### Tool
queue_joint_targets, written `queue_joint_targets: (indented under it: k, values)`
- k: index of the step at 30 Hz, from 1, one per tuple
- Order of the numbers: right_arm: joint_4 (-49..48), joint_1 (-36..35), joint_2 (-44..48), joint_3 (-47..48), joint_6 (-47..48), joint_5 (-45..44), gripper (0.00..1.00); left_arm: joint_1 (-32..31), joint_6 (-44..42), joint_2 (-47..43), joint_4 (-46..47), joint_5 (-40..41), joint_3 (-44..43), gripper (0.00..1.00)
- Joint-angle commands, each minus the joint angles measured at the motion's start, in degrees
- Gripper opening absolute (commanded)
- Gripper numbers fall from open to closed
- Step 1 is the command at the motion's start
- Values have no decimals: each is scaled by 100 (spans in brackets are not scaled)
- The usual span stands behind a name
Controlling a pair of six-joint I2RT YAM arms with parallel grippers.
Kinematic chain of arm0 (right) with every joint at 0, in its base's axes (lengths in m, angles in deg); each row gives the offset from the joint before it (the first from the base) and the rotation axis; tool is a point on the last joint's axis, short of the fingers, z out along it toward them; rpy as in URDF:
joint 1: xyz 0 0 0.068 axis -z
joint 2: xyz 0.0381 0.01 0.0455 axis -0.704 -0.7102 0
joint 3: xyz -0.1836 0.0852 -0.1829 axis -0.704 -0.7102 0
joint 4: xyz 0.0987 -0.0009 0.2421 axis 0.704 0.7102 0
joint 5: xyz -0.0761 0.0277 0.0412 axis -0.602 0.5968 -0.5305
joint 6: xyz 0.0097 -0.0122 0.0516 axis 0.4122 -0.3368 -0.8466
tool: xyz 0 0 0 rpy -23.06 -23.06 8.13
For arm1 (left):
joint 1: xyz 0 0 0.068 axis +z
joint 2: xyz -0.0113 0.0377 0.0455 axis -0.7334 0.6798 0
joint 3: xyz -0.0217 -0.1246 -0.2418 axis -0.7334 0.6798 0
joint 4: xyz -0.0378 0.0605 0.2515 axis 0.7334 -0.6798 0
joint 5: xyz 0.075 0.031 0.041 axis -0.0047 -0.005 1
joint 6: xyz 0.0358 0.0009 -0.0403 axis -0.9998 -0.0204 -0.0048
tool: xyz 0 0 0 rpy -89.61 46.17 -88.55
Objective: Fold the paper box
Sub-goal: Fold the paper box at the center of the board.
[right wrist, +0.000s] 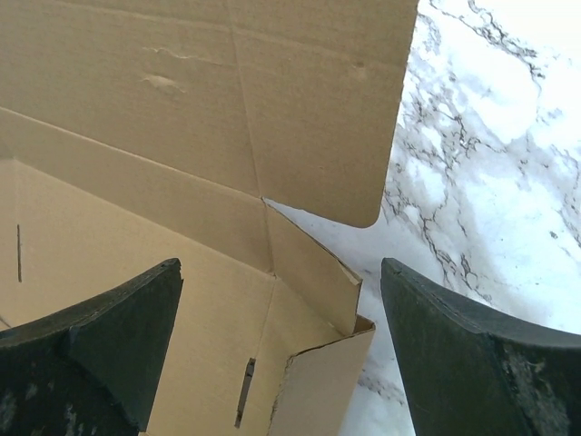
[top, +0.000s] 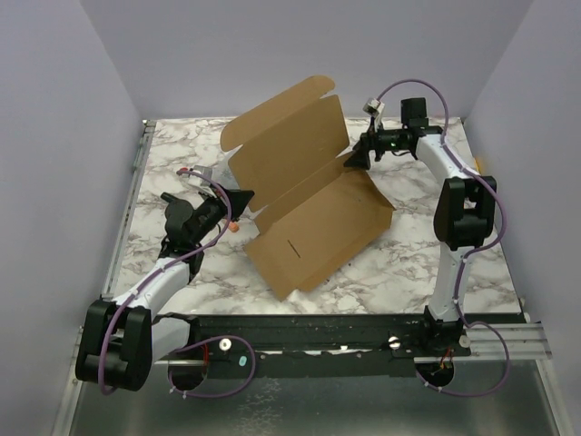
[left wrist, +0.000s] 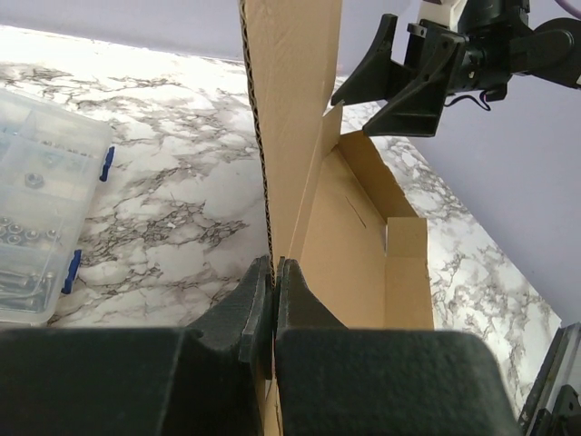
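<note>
Left fingers (left wrist: pixel 234 316) pinch the paper box (top: pixel 313 218) edge; right fingers (right wrist: pixel 113 341) hover spread wide.

L tool (left wrist: pixel 274 269) clamped shut, arm raised; R tool (top: pixel 355 160) jaws wide, arm stretched fwd.

The paper box (top: pixel 309 195) is plain brown cardboard with no print, and its cut edge shows as a darker corrugated line. The table (top: pixel 408 263) is white marble pattern with grey veins. The left arm (top: pixel 159 282) and right arm (top: pixel 449 272) are white with black joints and purple cables (top: pixel 410 83). The left gripper (top: pixel 238 202) and right gripper (top: pixel 356 159) are matt black. A plastic case (left wrist: pixel 36 200) is clear with blue clips. The walls (top: pixel 54 136) are pale lilac.
</note>
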Motion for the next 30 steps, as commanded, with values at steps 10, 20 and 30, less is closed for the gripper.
queue_joint_targets:
  k: [10, 20, 30]
  values:
    - [615, -162, -197, 101, 161, -42, 79, -18, -169, 36, 264, 7, 35, 0]
    - [431, -389, 233, -456, 226, -442, 72, -18, -330, 194, 200, 102, -8, 0]
    - [469, -714, 260, -691, 142, -1118, 55, -240, -1227, -25, -402, 2, -77, 0]
